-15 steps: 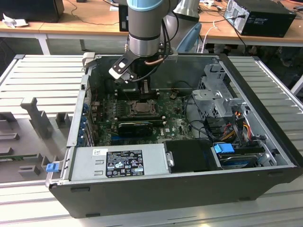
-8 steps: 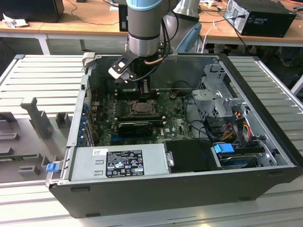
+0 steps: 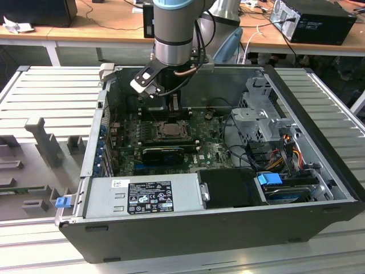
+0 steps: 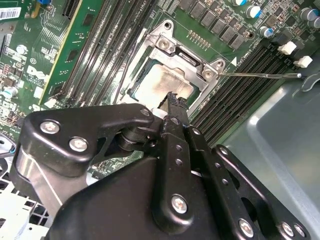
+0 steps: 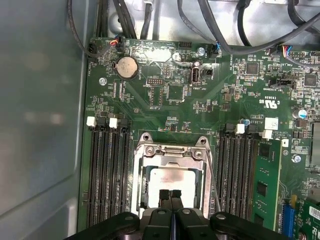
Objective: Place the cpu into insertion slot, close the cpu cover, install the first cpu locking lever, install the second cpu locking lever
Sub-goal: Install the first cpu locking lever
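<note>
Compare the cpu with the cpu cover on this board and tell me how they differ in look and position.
The cpu is a solid, plain square plate; the cpu cover is an open frame with a large window. The cpu sits inside that window, while the cpu cover rings it. The cpu cover is the larger; the cpu fits within its outline. Both are silver-grey metal, squarish and lie flat, beneath the gripper.
</note>
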Tool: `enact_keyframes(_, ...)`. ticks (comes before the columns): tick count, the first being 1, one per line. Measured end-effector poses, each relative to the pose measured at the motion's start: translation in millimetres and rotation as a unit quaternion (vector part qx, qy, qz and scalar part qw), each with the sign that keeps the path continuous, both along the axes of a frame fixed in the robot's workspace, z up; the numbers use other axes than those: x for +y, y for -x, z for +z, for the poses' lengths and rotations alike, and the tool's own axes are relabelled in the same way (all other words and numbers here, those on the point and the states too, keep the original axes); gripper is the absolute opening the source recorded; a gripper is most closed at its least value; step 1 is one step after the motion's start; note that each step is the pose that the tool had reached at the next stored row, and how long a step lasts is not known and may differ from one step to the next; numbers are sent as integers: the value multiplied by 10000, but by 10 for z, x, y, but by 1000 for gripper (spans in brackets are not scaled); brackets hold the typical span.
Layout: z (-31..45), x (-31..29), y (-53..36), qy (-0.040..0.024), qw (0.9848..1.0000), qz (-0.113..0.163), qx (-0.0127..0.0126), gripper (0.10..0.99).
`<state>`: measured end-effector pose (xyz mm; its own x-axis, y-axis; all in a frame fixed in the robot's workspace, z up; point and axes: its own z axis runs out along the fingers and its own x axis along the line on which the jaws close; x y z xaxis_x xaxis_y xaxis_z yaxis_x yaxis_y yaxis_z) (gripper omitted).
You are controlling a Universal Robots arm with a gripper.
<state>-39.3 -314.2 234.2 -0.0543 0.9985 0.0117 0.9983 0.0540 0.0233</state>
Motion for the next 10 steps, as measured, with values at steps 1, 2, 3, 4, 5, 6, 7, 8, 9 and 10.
enact_keyframes(1, 10, 0, 0, 0, 10000, 0, 0, 106)
enact_keyframes(2, 24, 0, 0, 0, 10000, 0, 0, 106)
enact_keyframes(3, 49, 0, 0, 0, 10000, 0, 0, 106)
enact_keyframes(4, 67, 0, 0, 0, 10000, 0, 0, 106)
enact_keyframes(5, 81, 0, 0, 0, 10000, 0, 0, 106)
enact_keyframes(6, 89, 0, 0, 0, 10000, 0, 0, 106)
enact_keyframes(7, 95, 0, 0, 0, 10000, 0, 0, 106)
enact_keyframes(8, 104, 0, 0, 0, 10000, 0, 0, 106)
enact_keyframes(9, 114, 0, 0, 0, 10000, 0, 0, 106)
enact_keyframes(10, 137, 0, 0, 0, 10000, 0, 0, 106)
